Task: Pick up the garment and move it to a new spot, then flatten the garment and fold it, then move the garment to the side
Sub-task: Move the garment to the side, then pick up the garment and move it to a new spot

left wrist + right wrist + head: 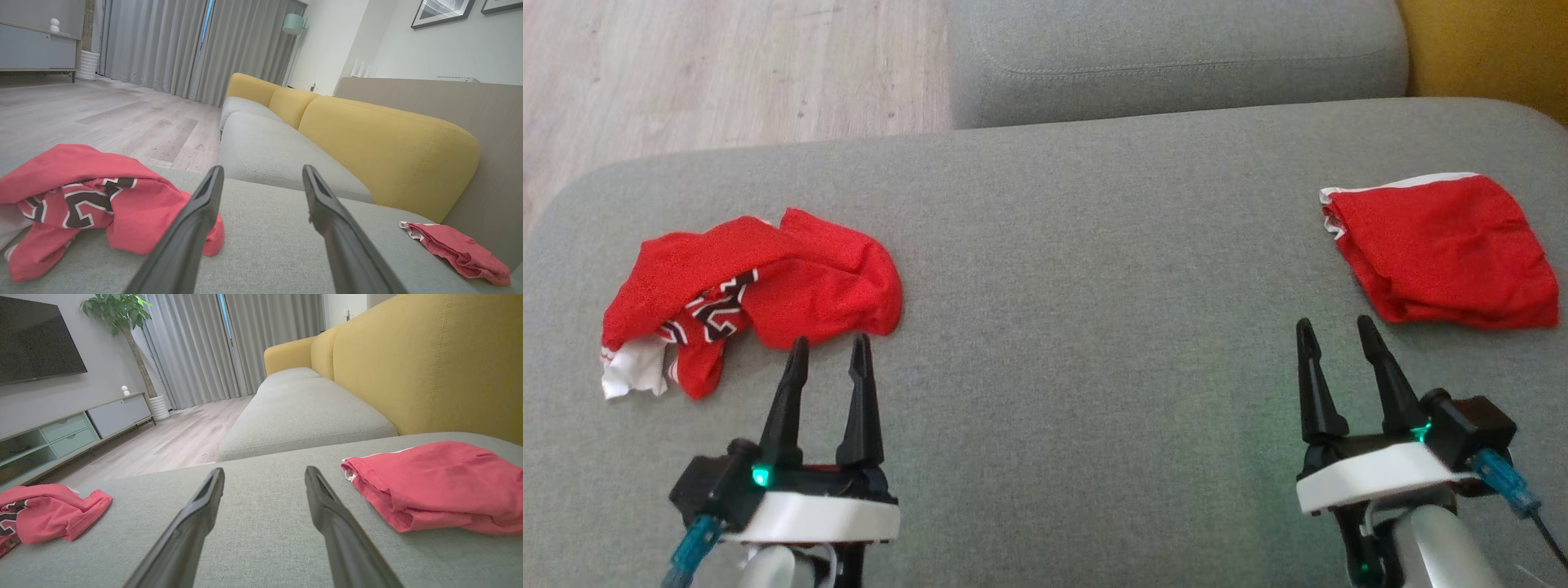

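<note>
garment [768,286] lies crumpled, red with black-and-white lettering showing.

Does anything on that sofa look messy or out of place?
Yes. The crumpled garment on the robot's left lies in a heap, with a white part sticking out at one end. The folded garment on the right lies fairly flat and neat. Nothing looks spilled or damaged.

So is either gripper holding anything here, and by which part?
Nothing is held: left gripper and right gripper are both open, jaws empty.
</note>
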Robot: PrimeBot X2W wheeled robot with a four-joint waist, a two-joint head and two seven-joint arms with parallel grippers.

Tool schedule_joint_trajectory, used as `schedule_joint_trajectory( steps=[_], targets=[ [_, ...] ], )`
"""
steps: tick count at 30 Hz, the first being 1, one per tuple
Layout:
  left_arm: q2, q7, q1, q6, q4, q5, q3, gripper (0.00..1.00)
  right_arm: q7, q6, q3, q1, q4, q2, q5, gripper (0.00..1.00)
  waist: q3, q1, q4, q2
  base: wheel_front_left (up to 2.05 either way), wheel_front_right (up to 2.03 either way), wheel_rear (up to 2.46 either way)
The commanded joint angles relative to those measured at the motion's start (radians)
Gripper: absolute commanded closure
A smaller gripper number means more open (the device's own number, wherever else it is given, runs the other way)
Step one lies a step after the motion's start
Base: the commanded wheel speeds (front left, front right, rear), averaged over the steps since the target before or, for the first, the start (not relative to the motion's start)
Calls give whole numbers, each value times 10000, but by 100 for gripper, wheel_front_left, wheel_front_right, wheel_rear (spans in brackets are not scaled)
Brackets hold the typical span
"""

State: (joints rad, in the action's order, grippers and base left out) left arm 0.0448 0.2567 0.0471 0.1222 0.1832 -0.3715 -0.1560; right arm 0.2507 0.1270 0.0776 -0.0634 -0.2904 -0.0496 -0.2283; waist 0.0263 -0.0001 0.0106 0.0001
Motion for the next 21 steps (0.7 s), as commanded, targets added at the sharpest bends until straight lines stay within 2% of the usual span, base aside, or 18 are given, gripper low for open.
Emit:
schedule_joint_trajectory(
  steps=[1,21],
  targets=[
    [54,51,205,-62,-396,-76,436,0,109,37,272,-244,438,-10,5,0,-25,1,-14,-1,0,0,0],
    [54,51,192,-119,-572,-66,400,0,110,37,351,-231,568,-7,-174,0,10,1,28,-1,0,0,0]
  ],
)
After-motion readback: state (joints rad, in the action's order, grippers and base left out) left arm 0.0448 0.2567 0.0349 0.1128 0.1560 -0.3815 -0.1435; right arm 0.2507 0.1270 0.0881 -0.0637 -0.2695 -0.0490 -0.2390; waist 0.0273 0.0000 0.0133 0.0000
